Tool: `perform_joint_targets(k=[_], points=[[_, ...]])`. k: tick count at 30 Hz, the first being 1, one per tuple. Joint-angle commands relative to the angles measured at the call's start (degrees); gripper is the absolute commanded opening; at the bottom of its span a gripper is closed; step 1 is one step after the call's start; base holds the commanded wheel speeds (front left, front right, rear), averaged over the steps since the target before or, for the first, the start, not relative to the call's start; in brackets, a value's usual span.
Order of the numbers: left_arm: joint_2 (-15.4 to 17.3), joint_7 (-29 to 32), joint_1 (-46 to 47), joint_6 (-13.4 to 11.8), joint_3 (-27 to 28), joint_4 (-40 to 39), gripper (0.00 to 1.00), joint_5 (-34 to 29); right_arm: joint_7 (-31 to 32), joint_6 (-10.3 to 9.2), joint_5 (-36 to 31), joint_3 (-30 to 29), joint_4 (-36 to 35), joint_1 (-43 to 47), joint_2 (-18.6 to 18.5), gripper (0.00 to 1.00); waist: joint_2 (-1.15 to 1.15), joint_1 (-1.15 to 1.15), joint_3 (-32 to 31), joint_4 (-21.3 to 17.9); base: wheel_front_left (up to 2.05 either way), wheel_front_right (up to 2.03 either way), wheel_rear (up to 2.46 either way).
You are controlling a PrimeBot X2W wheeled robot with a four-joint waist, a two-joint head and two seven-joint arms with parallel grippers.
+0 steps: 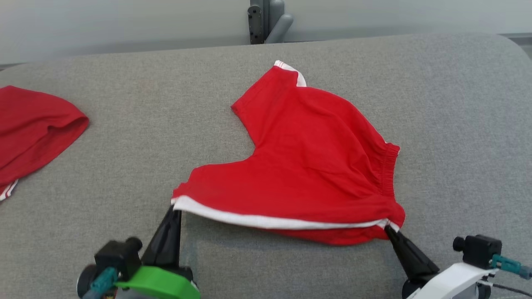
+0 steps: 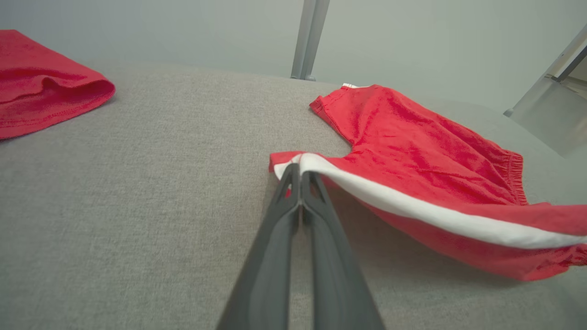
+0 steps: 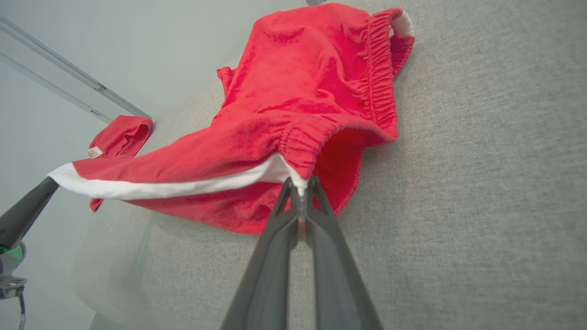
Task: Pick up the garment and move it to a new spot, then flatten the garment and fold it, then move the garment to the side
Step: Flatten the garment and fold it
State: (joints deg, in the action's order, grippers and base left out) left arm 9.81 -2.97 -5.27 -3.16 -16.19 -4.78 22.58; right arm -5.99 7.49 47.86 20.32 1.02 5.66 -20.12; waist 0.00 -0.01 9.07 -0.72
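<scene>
I find the shorts mid-table. Their far part lies on the grey cloth and the near white-striped edge is raised and stretched between both grippers. The left gripper is clamped on the leg-hem corner, the right gripper on the waistband corner. A second red garment lies well apart to the left.

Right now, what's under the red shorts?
Beneath the near white-trimmed edge of the red shorts, held up by the left gripper and right gripper, grey table shows. Farther back the shorts lie on the table; anything beneath is covered.
</scene>
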Motion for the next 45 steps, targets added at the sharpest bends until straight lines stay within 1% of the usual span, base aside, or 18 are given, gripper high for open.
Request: perform_joint_targets(k=[1, 6, 7, 9, 12, 13, 19, 21, 24, 29, 31, 37, 38, 39, 40, 41, 44, 45], points=[[0.6, 0.2, 3.7, 0.8, 0.2, -0.1, 0.0, -0.5, 0.3, 0.0, 0.6, -1.5, -0.3, -1.8, 0.5, 0.0, 0.0, 0.01, 2.1, -0.8, 0.0, 0.0, 0.0], [2.1, 2.0, 16.7, 2.7, 0.1, 1.9, 0.0, -2.7, 0.9, 0.01, 2.6, -5.6, -0.1, -8.3, 4.5, 0.0, 0.0, 0.01, 6.9, -3.2, 0.0, 0.0, 0.0], [1.9, 2.9, 22.5, 3.6, -0.5, 3.0, 0.0, -3.5, 0.7, 0.01, 2.5, -7.1, 1.1, -11.4, 6.1, 0.0, 0.0, 0.01, 9.1, -4.2, 0.0, 0.0, 0.0], [1.7, 3.8, 28.3, 4.6, -1.2, 5.1, 0.0, -4.1, 0.3, 0.01, 2.0, -8.5, 2.7, -14.7, 7.6, 0.0, 0.0, 0.01, 11.2, -5.0, 0.0, 0.0, 0.0], [1.2, 4.9, 36.7, 6.1, -1.7, 9.9, 0.0, -4.5, -0.6, 0.01, 1.5, -9.6, 5.6, -19.5, 9.9, 0.0, 0.0, 0.01, 14.0, -6.4, 0.0, 0.0, 0.0], [1.2, 4.9, 36.7, 6.1, -1.7, 9.9, 0.0, -4.5, -0.6, 0.01, 1.5, -9.6, 5.6, -19.5, 9.9, 0.0, 0.0, 0.01, 14.0, -6.4, 0.0, 0.0, 0.0], [0.3, 6.0, 50.4, 8.6, -3.8, 24.0, 0.0, -4.9, -3.3, 0.01, 0.7, -9.6, 11.6, -26.1, 13.4, 0.0, 0.0, 0.01, 17.9, -9.4, 0.0, 0.0, 0.0], [0.0, 6.1, 54.0, 9.1, -4.6, 29.2, 0.0, -5.0, -4.3, 0.01, 1.1, -9.2, 13.0, -27.7, 14.1, 0.0, 0.0, 0.01, 18.8, -10.5, 0.0, 0.0, 0.0], [-0.8, 4.7, 58.5, 9.4, -5.0, 36.4, 0.0, -4.9, -5.7, 0.01, 3.1, -8.2, 14.7, -29.5, 15.0, 0.0, 0.0, 0.01, 19.5, -12.3, 0.0, 0.0, 0.0], [-2.3, 1.7, 65.4, 9.6, -5.2, 46.6, 0.0, -4.9, -7.5, 0.01, 5.8, -6.7, 16.2, -31.2, 15.8, 0.0, 0.0, 0.01, 20.5, -14.0, 0.0, 0.0, 0.0], [-2.6, 0.5, 67.7, 9.6, -5.3, 50.3, 0.0, -5.0, -7.9, 0.01, 6.4, -5.7, 16.6, -31.5, 15.8, 0.0, 0.0, 0.01, 20.8, -14.7, 0.0, 0.0, 0.0], [-3.2, -0.6, 72.0, 9.9, -5.6, 60.9, 0.0, -4.2, -8.7, 0.0, 7.5, -3.4, 17.3, -32.8, 15.6, 0.0, 0.0, 0.01, 21.3, -16.0, 0.0, 0.0, 0.0], [-3.4, -0.6, 72.3, 10.1, -5.7, 62.2, 0.0, -3.9, -8.8, 0.0, 7.4, -2.9, 17.1, -33.0, 15.3, 0.41, 0.0, 0.01, 21.3, -16.0, 0.0, 0.0, 0.0], [-3.6, -1.1, 72.6, 10.2, -5.7, 63.2, 0.04, -3.5, -8.8, 0.01, 7.2, -2.3, 16.8, -33.2, 14.8, 0.82, 0.0, 0.01, 21.3, -15.9, 0.0, 0.0, 0.0], [-3.8, -1.5, 72.7, 10.2, -5.7, 64.2, 0.38, -3.0, -8.8, 0.01, 7.0, -1.6, 16.6, -33.2, 14.5, 1.0, 0.0, 0.01, 21.3, -15.8, 0.0, 0.0, 0.0], [-3.9, -2.1, 72.7, 10.3, -5.7, 64.9, 1.0, -2.6, -8.9, 0.01, 6.9, -1.1, 16.4, -33.1, 14.1, 1.0, 0.0, 0.01, 21.2, -15.7, 0.0, 0.0, 0.0], [-4.4, -5.3, 71.5, 10.5, -6.0, 66.1, 1.0, -1.9, -9.1, 0.01, 5.1, 0.2, 15.7, -32.2, 11.8, 1.0, 0.0, 0.01, 20.7, -14.8, 0.0, 0.0, 0.0], [-4.5, -7.9, 70.5, 10.6, -6.3, 66.3, 1.0, -1.7, -9.2, 0.0, 2.9, 0.5, 15.2, -31.2, 9.9, 1.0, 0.0, 0.01, 20.2, -13.9, 0.0, 0.0, 0.0]])
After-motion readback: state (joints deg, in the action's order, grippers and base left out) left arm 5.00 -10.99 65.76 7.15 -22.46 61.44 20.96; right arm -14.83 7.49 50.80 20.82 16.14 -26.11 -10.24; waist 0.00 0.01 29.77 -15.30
